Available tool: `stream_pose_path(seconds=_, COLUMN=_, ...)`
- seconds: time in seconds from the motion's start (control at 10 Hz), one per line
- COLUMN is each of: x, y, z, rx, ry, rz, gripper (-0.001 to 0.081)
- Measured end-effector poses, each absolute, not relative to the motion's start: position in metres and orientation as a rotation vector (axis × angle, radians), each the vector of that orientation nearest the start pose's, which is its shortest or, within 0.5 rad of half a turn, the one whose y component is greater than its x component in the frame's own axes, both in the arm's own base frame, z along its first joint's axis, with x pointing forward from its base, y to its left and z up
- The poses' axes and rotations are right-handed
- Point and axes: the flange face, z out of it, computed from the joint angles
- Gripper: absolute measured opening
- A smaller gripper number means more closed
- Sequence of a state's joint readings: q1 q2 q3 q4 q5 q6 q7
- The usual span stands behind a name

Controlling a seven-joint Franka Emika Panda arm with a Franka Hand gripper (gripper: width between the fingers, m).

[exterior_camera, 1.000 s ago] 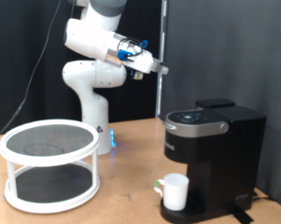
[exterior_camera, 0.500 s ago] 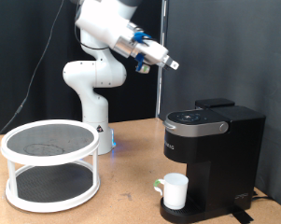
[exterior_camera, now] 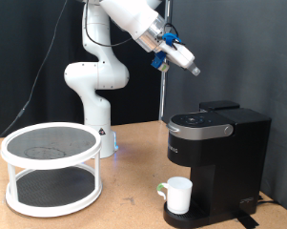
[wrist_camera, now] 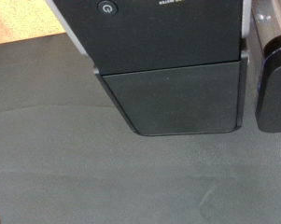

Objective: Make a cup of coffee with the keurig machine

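Note:
The black keurig machine (exterior_camera: 219, 153) stands on the table at the exterior view's right with its lid down. The white cup (exterior_camera: 178, 195) stands upright on the machine's drip tray (exterior_camera: 198, 221), under the spout. My gripper (exterior_camera: 194, 71) hangs in the air well above the machine, a little to its left, tilted down towards it. Its fingers are wide open and hold nothing. The wrist view looks down on the machine's black top (wrist_camera: 168, 56) with a power button (wrist_camera: 105, 7). No fingers show there.
A white two-tier round rack (exterior_camera: 50, 167) stands on the wooden table (exterior_camera: 133, 205) at the exterior view's left. My white arm base (exterior_camera: 93, 95) rises behind it. A black curtain hangs at the back. A cable runs from the machine's right side.
The arm has moved the gripper a little towards the exterior view's right. The cup and machine have not moved.

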State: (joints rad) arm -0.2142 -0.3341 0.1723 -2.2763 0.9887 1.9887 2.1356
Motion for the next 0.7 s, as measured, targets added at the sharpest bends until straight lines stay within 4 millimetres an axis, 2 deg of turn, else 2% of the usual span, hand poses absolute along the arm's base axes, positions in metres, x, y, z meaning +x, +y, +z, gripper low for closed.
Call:
stream_pose_path(seconds=0.1, x=0.470, y=0.037, z=0.513, rx=-0.719, ry=2.415, rz=0.889, gripper=0.0734)
stream_pose_path(seconds=0.3, x=0.475, y=0.045, z=0.517, rx=-0.855, ry=2.462, rz=0.645, gripper=0.0734)
stream_pose_path(seconds=0.5, x=0.480, y=0.061, z=0.530, rx=-1.057, ry=2.510, rz=0.386, gripper=0.0734)
stream_pose_path(seconds=0.7, x=0.488, y=0.078, z=0.540, rx=-1.206, ry=2.559, rz=0.284, gripper=0.0734)
